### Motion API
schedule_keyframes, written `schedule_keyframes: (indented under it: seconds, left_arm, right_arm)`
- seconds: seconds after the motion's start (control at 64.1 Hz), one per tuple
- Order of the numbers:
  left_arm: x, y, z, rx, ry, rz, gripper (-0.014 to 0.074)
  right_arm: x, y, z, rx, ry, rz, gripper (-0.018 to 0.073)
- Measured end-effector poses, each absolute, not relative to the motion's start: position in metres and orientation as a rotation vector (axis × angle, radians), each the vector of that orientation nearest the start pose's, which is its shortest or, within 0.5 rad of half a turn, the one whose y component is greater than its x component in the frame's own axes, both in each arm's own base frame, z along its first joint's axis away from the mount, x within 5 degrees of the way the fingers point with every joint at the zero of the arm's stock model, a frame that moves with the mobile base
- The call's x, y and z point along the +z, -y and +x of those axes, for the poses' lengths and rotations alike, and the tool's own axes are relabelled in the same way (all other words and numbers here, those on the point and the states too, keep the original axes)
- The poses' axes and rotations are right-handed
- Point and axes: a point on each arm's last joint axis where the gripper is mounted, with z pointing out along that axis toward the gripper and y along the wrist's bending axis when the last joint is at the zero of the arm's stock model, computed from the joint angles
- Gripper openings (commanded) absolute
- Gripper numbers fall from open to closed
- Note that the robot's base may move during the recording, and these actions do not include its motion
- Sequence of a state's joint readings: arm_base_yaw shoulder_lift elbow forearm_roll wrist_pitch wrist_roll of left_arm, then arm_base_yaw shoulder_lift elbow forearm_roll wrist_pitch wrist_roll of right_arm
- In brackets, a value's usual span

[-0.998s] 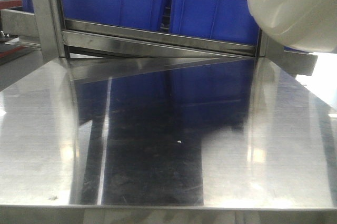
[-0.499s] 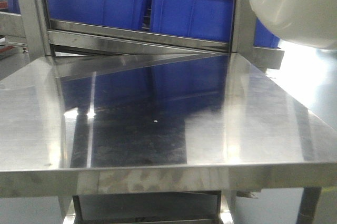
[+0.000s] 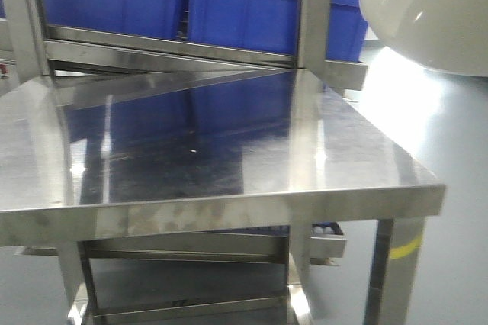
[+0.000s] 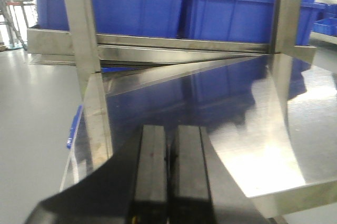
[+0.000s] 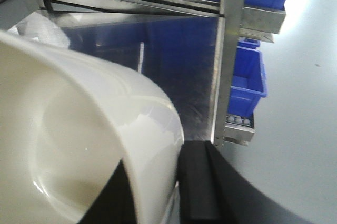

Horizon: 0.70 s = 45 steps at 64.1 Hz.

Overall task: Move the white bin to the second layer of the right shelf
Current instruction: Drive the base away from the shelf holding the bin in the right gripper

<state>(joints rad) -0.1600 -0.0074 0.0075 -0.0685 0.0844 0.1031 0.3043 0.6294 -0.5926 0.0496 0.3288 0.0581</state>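
The white bin (image 3: 427, 12) hangs in the air at the top right of the front view, beyond the right end of the steel table (image 3: 191, 149). In the right wrist view the bin (image 5: 79, 129) fills the left, tilted with its mouth toward the camera. My right gripper (image 5: 158, 155) is shut on its wall, one finger inside and one outside. My left gripper (image 4: 169, 129) is shut and empty, above the tabletop (image 4: 237, 108). A rack level with small white rollers and a steel front lip (image 5: 239, 124) shows low at the right, with a blue crate (image 5: 247, 77) on it.
Blue crates (image 3: 114, 1) fill the steel rack behind the table, also in the left wrist view (image 4: 137, 8). Rack uprights (image 3: 314, 12) stand at the table's back. Grey floor (image 3: 450, 134) lies right of the table. A roller rail (image 3: 324, 230) sits under the tabletop.
The front view has drawn back and shifted right: the table slid left and its front edge and legs came into sight. The bin stays at the top right in my right gripper.
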Motion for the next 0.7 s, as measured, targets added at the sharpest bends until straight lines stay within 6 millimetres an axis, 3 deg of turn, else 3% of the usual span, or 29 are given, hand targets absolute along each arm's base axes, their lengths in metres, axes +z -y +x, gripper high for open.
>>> schedule_keyframes:
  seconds: [0.702]
  left_arm:
    - [0.2034,0.0095,0.0554,-0.103,-1.561,0.157,0.0085]
  right_arm:
    - [0.3300,-0.0407,0.1248,0.300,-1.849,-0.196,0.0057]
